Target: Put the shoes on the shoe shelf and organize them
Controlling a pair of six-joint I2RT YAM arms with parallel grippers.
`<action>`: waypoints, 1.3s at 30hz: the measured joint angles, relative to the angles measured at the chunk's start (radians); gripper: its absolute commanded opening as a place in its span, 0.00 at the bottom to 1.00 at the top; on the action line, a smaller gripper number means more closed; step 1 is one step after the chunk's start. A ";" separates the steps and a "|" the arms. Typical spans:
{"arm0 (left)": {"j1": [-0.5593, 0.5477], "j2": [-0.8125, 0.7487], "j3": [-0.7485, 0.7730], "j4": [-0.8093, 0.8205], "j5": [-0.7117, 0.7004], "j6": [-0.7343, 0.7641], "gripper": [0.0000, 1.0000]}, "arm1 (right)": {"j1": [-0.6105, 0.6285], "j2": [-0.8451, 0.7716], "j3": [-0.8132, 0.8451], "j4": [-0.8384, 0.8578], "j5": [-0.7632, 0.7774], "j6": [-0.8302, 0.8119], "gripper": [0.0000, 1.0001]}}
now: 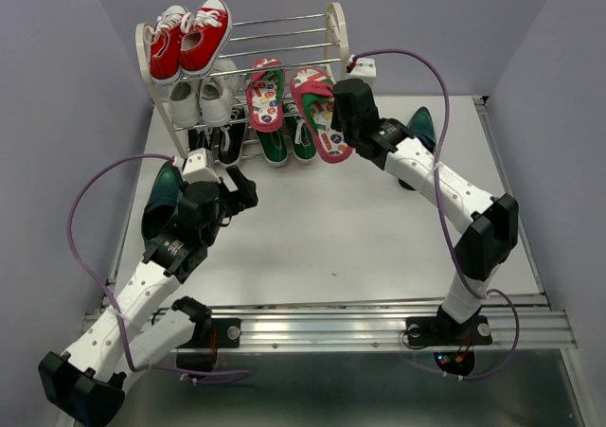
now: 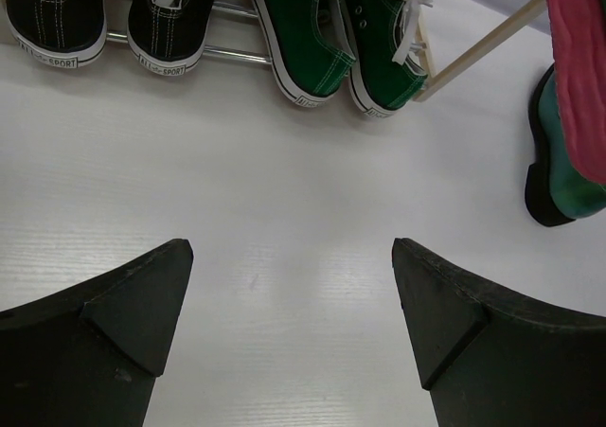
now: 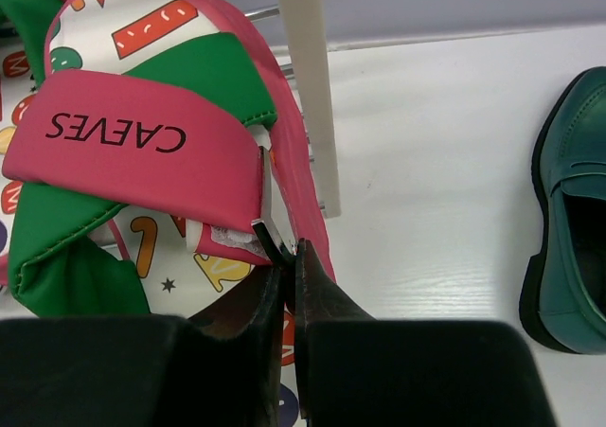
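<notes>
The white table [image 1: 331, 247] carries the shoe shelf [image 1: 338, 29] at its 11 o'clock corner. The right arm [image 1: 445, 190] rises from 5 o'clock, elbow out toward 3 o'clock, and bends in to the shelf's right frame. The left arm [image 1: 151, 285] stretches from 7 o'clock toward the shelf's foot.

Only the top view shows the red sneakers [image 1: 189, 39] on the top tier, the white sneakers [image 1: 201, 100] below them, and both dress shoes on the table. The left teal dress shoe [image 1: 161, 200] lies at 9 o'clock and the right teal dress shoe [image 1: 422, 127] at 2 o'clock. Black sneakers [image 1: 225, 145] and green sneakers [image 1: 273, 149] fill the bottom tier.

The right wrist view shows the grip. The right tool [image 3: 289, 255] is clenched on the pink edge of the right flip-flop [image 1: 317, 105], which tilts at the middle tier's right end beside the left flip-flop [image 1: 265, 94].

The left wrist view shows the left tool [image 2: 292, 257] spread wide and empty over bare table, green sneakers at its 12 o'clock.
</notes>
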 measured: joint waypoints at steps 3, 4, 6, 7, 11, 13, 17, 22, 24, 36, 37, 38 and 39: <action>0.000 0.000 0.000 0.000 0.000 0.000 0.99 | 0.000 0.021 0.013 0.001 0.026 0.028 0.01; 0.000 0.000 0.000 0.000 -0.001 0.000 0.99 | 0.000 0.027 0.014 0.001 0.038 0.041 0.01; 0.000 0.000 0.000 0.000 -0.002 0.000 0.99 | 0.000 0.032 0.018 0.001 0.048 0.052 0.01; 0.000 -0.001 0.000 0.000 -0.002 0.000 0.99 | 0.000 0.038 0.024 0.001 0.056 0.058 0.01; 0.000 -0.002 0.000 0.000 -0.002 0.000 0.99 | 0.000 0.063 0.062 0.007 0.073 0.071 0.01; 0.000 -0.002 0.000 0.000 -0.002 0.000 0.99 | 0.000 0.081 0.087 0.010 0.077 0.084 0.01; 0.000 -0.002 0.000 0.000 -0.002 -0.001 0.99 | 0.000 0.122 0.129 0.030 0.084 0.116 0.01; 0.000 -0.002 0.000 0.001 -0.002 -0.001 0.99 | 0.000 0.172 0.171 0.045 0.095 0.146 0.01; 0.000 -0.002 0.000 0.001 -0.002 -0.001 0.99 | 0.000 0.194 0.192 0.045 0.099 0.150 0.01; 0.000 -0.002 0.000 0.001 -0.002 -0.001 0.99 | 0.000 0.315 0.313 0.121 0.186 0.143 0.02; 0.000 -0.002 0.000 0.001 -0.002 -0.001 0.99 | 0.000 0.320 0.316 0.128 0.191 0.143 0.02; 0.000 -0.002 0.000 0.001 -0.002 -0.001 0.99 | 0.000 0.324 0.317 0.139 0.197 0.143 0.02; 0.000 -0.002 0.000 0.001 -0.002 -0.001 0.99 | 0.000 0.328 0.317 0.151 0.202 0.142 0.02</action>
